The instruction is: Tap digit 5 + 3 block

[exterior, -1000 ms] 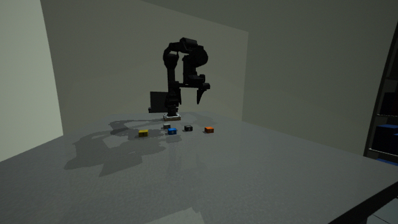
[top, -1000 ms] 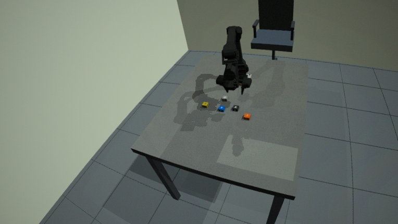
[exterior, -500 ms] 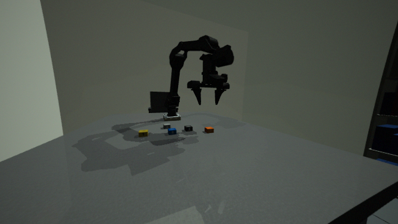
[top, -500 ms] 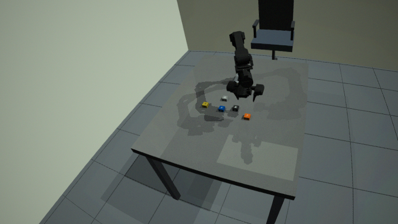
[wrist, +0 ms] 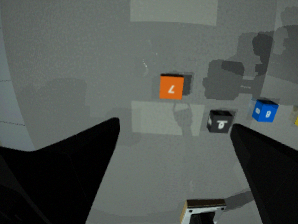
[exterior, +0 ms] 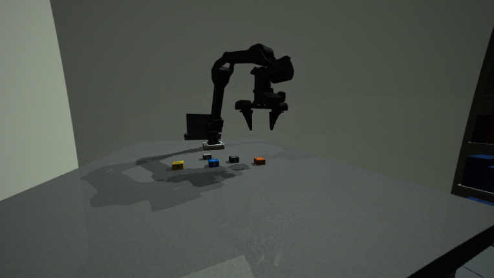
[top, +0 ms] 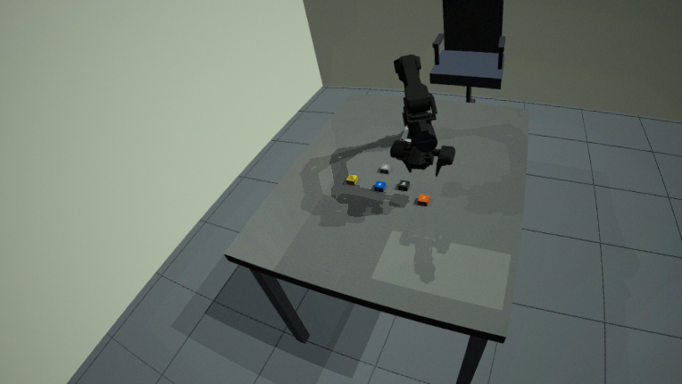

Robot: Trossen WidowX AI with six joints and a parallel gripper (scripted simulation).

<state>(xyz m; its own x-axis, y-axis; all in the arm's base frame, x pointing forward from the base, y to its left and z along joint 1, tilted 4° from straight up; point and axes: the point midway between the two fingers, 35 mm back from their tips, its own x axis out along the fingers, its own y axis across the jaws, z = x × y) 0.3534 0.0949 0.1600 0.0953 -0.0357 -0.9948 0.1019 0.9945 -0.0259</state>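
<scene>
The blue block (top: 379, 186) (exterior: 213, 163) (wrist: 265, 111) shows an 8, upside down in the wrist view. The orange block (top: 423, 199) (exterior: 259, 161) (wrist: 171, 87) shows a 7. The black block (top: 403, 185) (exterior: 233, 159) (wrist: 220, 122) shows a digit with a bar, a 6 or 9; I cannot tell which. A yellow block (top: 352, 179) (exterior: 178, 165) (wrist: 296, 116) is cut off at the wrist view's right edge. A white block (top: 384, 169) (exterior: 207, 156) has no readable digit. My gripper (top: 423, 172) (exterior: 260, 129) (wrist: 176, 127) is open and empty, high above the table, with the blue block outside its right finger in the wrist view.
The black block lies between the blue and orange blocks on the grey table (top: 305, 238) (exterior: 293, 220). The arm's base plate (exterior: 213, 147) (wrist: 204, 203) stands behind the blocks. A chair (top: 467, 64) is behind the table. Arm shadows fall around the blocks.
</scene>
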